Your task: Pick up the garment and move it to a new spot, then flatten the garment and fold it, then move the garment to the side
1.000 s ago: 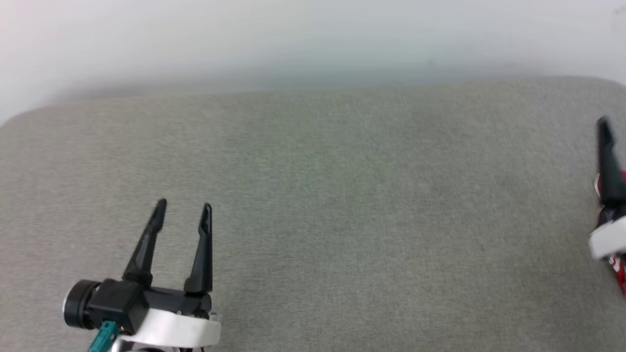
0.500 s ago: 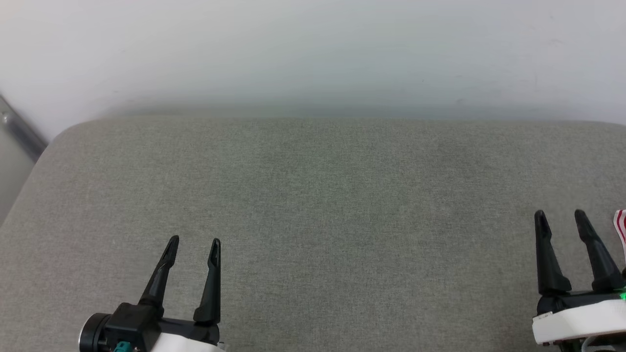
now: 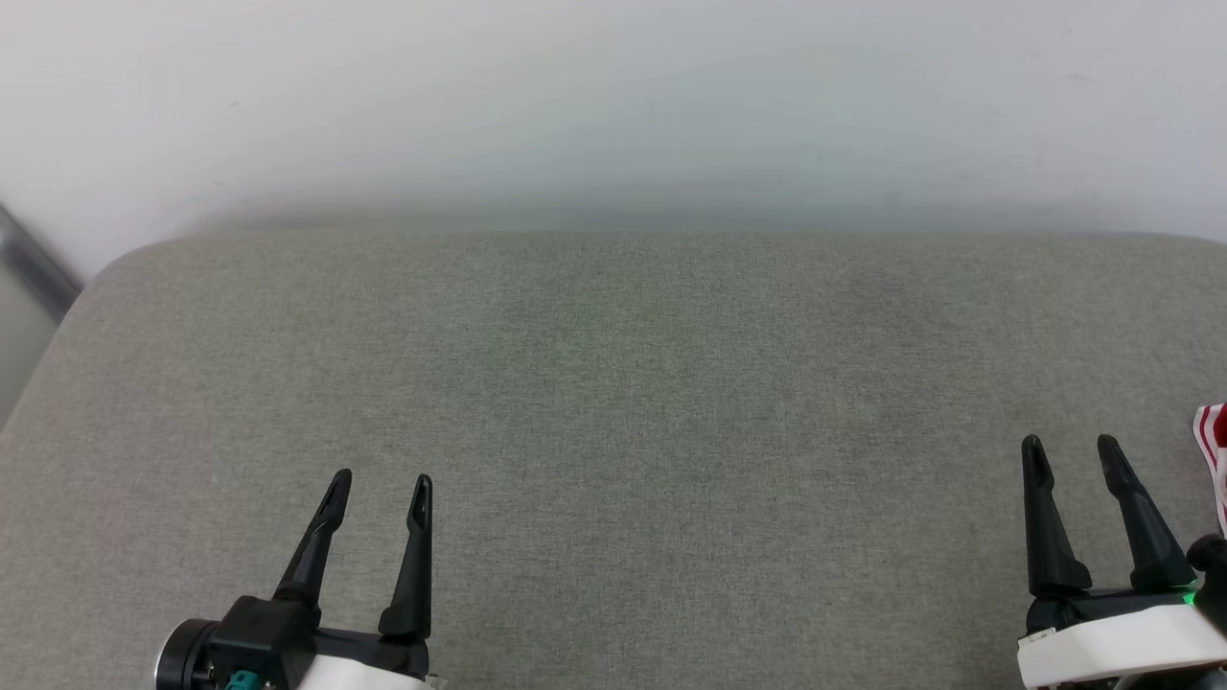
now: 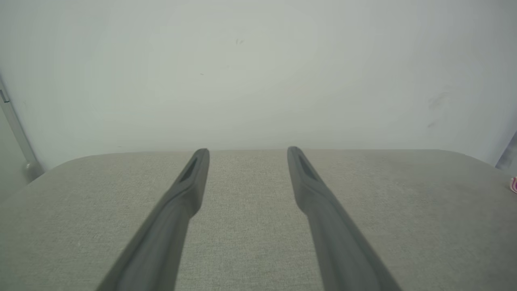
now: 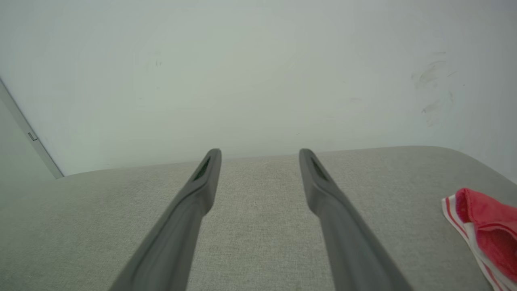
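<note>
The garment (image 5: 488,230), red cloth with a red-and-white striped edge, lies at the right side of the grey cushion; in the head view just a striped corner of the garment (image 3: 1213,446) peeks in at the right edge, and a tiny bit of the garment (image 4: 513,185) shows at the far right of the left wrist view. My right gripper (image 3: 1072,450) stands open just left of it, not touching, nothing between its fingers. My left gripper (image 3: 381,482) is open and empty at the lower left, over bare cushion. In both wrist views the open left gripper (image 4: 248,152) and right gripper (image 5: 260,154) frame only fabric surface.
The wide grey upholstered surface (image 3: 613,402) runs back to a pale wall (image 3: 613,96). Its rounded left corner is near a metal strip (image 3: 34,268) at the far left.
The camera has swung, so the whole picture shifted. My right gripper, one second ago over the garment at the right edge, now stands just left of it at the bottom right, both grippers open.
</note>
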